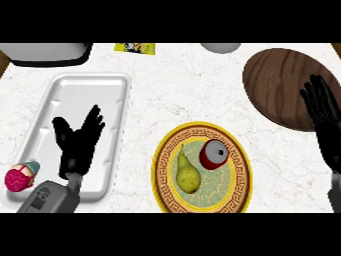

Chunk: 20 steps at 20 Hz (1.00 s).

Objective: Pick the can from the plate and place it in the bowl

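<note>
right hand (328,120): showing at the view's right, fingers straight and spread, holding nothing, lying over the right part of the brown wooden bowl (284,80).
left hand (77,137): resting with fingers apart and up, holding nothing, sitting over the white tray (69,90).
can (214,154): red with a silver top, lying tilted on the plate (202,167), down and to the left of the right hand and well apart from it; nothing is touching it but the plate.
pear (187,172): yellow-green, lying just left of the can on the same plate, between the two hands.
plate edge: the yellow patterned rim is running close to the counter's near edge, its lower part cut by the view.
bowl edge: dark and oval, sitting up and right of the plate, its right side hidden under the right hand.
open room: bare marble is lying between the plate and the bowl, just left of the right hand, and between the tray and the plate.
pink item (19,179): sitting at the tray's near left corner, beside the left forearm.
writing: a yellow packet (134,47) is showing at the far edge, its print too small to read; no label on the can can be read.
</note>
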{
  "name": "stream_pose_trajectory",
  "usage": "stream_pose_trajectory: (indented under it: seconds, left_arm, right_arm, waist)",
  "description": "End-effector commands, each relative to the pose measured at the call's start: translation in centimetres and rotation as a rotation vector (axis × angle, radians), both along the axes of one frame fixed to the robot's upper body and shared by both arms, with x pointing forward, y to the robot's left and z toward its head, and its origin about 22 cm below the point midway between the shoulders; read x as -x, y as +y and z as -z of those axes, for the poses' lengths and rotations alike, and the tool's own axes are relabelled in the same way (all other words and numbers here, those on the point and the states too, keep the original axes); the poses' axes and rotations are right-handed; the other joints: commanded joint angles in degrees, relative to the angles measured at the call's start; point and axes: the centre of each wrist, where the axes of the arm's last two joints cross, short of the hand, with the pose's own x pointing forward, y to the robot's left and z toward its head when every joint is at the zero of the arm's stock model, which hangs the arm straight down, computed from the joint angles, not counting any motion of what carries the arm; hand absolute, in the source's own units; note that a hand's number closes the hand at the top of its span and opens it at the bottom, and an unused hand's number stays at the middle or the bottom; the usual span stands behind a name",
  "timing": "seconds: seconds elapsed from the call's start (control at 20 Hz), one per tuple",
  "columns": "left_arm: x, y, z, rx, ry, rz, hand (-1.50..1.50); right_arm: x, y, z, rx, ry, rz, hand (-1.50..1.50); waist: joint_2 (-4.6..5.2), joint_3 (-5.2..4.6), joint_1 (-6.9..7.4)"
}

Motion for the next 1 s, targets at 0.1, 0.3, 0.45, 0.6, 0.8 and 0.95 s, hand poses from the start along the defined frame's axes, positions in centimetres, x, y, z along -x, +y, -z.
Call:
stream_pose_trajectory:
  seconds: [0.1,0.3,0.45,0.6,0.8,0.95]
  left_arm:
    - [-0.4,4.7,-2.4,-0.185,-0.172,-0.013,0.0]
    - [-1.5,6.1,-4.7,-0.264,-0.271,-0.049,0.0]
    - [-0.8,8.4,-4.8,-0.304,-0.268,-0.093,0.0]
    - [-1.0,8.6,-6.2,-0.303,-0.3,-0.076,0.0]
    - [0.2,9.4,-5.2,-0.323,-0.296,-0.074,0.0]
    - [-0.3,9.8,-7.2,-0.312,-0.32,-0.053,0.0]
  right_arm:
    - [0.5,2.3,-3.8,0.12,-0.178,0.088,1.5]
    - [2.3,-5.1,-2.6,0.672,0.093,0.235,1.5]
    - [5.0,-4.2,1.0,0.468,0.223,0.573,-1.5]
    - [7.3,0.5,1.0,0.485,0.125,0.575,-1.5]
    - [11.4,4.8,2.3,0.526,0.167,0.568,-1.5]
    - [13.3,7.4,2.3,0.547,0.214,0.623,-1.5]
  waist:
    - [-1.18,-0.87,0.81]
    - [-0.73,-3.41,-2.56]
    - [-2.45,-1.53,-4.27]
    - [-2.46,-1.34,-3.04]
    - [-2.01,-1.4,-2.2]
    - [-1.47,-1.23,-1.13]
